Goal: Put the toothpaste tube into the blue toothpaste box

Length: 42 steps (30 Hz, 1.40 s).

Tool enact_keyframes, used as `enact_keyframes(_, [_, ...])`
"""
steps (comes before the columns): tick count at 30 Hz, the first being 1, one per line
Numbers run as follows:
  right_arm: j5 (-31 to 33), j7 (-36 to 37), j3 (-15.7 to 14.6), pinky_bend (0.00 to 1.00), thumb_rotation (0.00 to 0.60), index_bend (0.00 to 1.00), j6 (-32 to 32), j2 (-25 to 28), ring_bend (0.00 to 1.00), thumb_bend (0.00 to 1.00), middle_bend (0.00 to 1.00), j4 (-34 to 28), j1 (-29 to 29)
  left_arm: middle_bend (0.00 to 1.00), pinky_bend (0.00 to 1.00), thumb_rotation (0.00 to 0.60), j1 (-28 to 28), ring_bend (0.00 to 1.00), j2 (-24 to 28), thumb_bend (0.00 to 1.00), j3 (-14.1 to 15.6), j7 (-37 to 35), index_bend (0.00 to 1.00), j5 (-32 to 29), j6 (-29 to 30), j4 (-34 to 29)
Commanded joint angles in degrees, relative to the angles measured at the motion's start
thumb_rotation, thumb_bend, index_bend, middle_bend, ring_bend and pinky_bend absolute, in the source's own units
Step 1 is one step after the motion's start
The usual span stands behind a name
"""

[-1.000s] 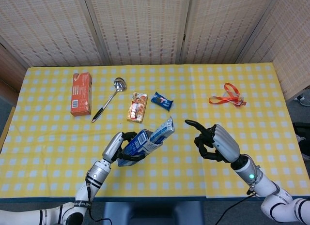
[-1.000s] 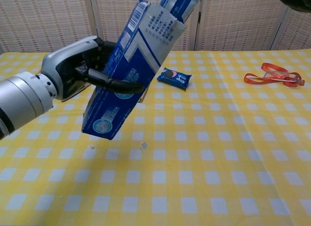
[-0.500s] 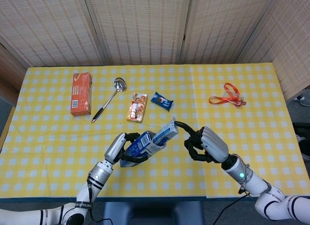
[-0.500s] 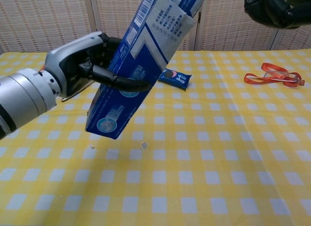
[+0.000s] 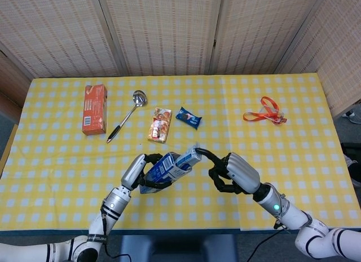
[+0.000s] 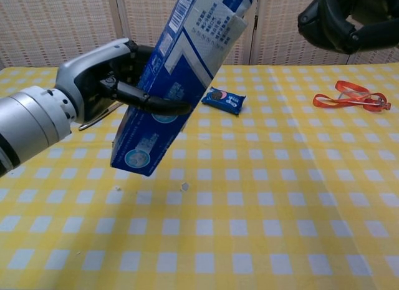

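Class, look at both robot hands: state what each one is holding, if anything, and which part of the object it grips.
The left hand grips the blue toothpaste box around its middle. The right hand holds nothing; one fingertip reaches the tube end sticking out.

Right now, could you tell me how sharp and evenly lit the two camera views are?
Head view: even, soft light, faint shadows, everything sharp, including the orange lanyard. Chest view: the blue toothpaste box in the left hand is sharp but cropped at the top; the right hand is dark and cropped.
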Motion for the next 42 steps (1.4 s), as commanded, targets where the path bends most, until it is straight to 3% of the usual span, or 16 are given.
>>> enact_keyframes(1, [0.08, -0.03, -0.33, 0.93, 0.600, 0.00, -0.11, 0.11, 0.92, 0.91, 0.89, 0.02, -0.09, 0.65, 0.49, 0.600, -0.24, 0.44, 0.51, 0.12, -0.05, -1.76, 0.62, 0.61, -0.69, 0.33])
enact_keyframes(14, [-0.33, 3.11, -2.31, 0.93, 0.600, 0.00, -1.62, -0.42, 0.91, 0.91, 0.89, 0.99, 0.83, 0.62, 0.39, 0.600, -1.07, 0.38, 1.28, 0.12, 0.49, -9.66, 0.61, 4.34, -1.63, 2.89])
enact_keyframes(21, [0.13, 4.12, -2.50, 0.93, 0.600, 0.00, -1.39, -0.20, 0.91, 0.91, 0.89, 1.26, 0.86, 0.50, 0.34, 0.600, -1.99, 0.27, 2.39, 0.12, 1.42, -13.69, 0.58, 6.33, -3.19, 4.42])
enact_keyframes(37, [1.02, 1.54, -4.84, 0.93, 0.600, 0.00, -6.33, 0.21, 0.91, 0.91, 0.89, 2.09, 1.54, 0.48, 0.34, 0.600, -2.19, 0.25, 3.23, 0.12, 1.72, -15.17, 0.56, 6.60, -1.91, 4.47])
enact_keyframes(42, [1.32, 2.68, -4.62, 0.93, 0.600, 0.00, -4.44, 0.24, 0.91, 0.91, 0.89, 2.16, 0.82, 0.48, 0.34, 0.600, -1.97, 0.26, 3.83, 0.13, 1.91, -15.38, 0.56, 6.77, -1.29, 4.17])
